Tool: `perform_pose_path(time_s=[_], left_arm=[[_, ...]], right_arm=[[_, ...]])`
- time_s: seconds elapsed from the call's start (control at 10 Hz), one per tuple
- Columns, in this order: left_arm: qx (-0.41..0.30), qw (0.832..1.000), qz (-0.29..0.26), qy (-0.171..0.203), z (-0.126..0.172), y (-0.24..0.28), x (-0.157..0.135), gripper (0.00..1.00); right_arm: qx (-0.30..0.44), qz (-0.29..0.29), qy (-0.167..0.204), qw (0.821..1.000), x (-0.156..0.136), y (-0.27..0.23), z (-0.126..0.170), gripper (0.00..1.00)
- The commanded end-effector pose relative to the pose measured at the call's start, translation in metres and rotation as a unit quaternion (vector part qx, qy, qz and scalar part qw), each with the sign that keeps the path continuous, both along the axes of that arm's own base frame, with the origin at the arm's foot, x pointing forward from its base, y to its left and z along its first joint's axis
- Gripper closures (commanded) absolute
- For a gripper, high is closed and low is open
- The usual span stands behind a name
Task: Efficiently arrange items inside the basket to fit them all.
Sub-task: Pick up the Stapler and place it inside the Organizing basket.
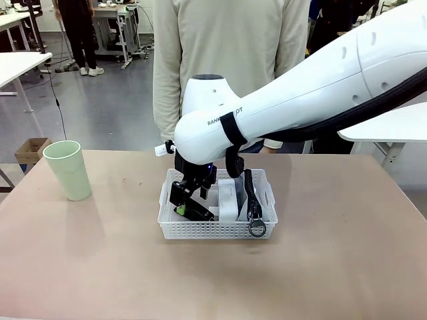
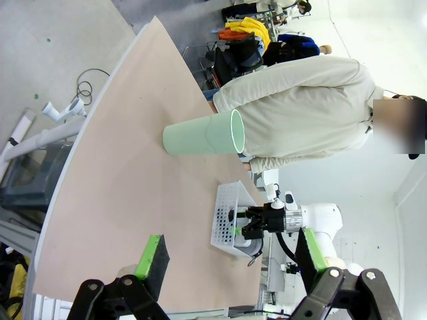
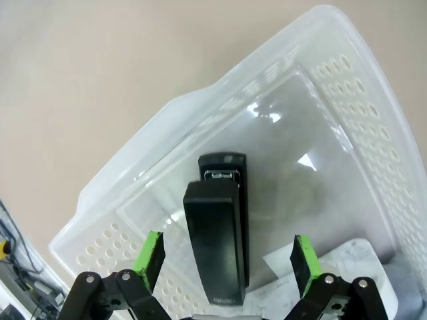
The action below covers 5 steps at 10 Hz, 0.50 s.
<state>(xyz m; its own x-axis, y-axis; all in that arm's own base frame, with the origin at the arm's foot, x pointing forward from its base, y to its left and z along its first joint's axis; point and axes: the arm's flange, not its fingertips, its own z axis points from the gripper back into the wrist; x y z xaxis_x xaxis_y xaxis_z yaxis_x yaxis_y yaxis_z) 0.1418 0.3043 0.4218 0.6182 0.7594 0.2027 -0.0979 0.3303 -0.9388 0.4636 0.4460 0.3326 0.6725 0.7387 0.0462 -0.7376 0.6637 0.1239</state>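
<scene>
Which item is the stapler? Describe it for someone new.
Find the white basket on the table, then its left end under the right gripper. The stapler lies flat on the floor there: small, black, bar-shaped, unlike the white box beside it.

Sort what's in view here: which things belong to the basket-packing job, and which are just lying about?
Job in hand:
basket
stapler, in the basket
white box, in the basket
pouch, in the basket
green cup, out on the table

Lying about:
cardboard box on the floor
side table at far left
</scene>
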Motion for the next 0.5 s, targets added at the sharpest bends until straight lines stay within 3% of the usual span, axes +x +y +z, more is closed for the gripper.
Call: perform_pose_path(time_s=[0.0, 0.1, 0.2, 0.3, 0.4], left_arm=[[0.001, 1.0, 0.001, -0.017, 0.001, -0.002, -0.001, 0.0], [0.001, 1.0, 0.001, -0.017, 0.001, -0.002, -0.001, 0.0], [0.001, 1.0, 0.001, -0.017, 0.001, -0.002, -0.001, 0.0], [0.001, 1.0, 0.001, -0.017, 0.001, -0.002, -0.001, 0.0], [0.001, 1.0, 0.001, -0.017, 0.001, -0.002, -0.001, 0.0]], right_arm=[[-0.024, 0.019, -0.025, 0.999, -0.019, -0.037, 0.052, 0.0], [-0.016, 0.024, -0.03, 0.999, -0.034, -0.062, 0.089, 0.0], [0.04, 0.054, 0.009, 0.998, -0.045, -0.092, 0.121, 0.0], [0.106, 0.047, 0.032, 0.993, -0.051, -0.134, 0.141, 0.0], [0.173, 0.069, 0.072, 0.98, -0.059, -0.18, 0.146, 0.0]])
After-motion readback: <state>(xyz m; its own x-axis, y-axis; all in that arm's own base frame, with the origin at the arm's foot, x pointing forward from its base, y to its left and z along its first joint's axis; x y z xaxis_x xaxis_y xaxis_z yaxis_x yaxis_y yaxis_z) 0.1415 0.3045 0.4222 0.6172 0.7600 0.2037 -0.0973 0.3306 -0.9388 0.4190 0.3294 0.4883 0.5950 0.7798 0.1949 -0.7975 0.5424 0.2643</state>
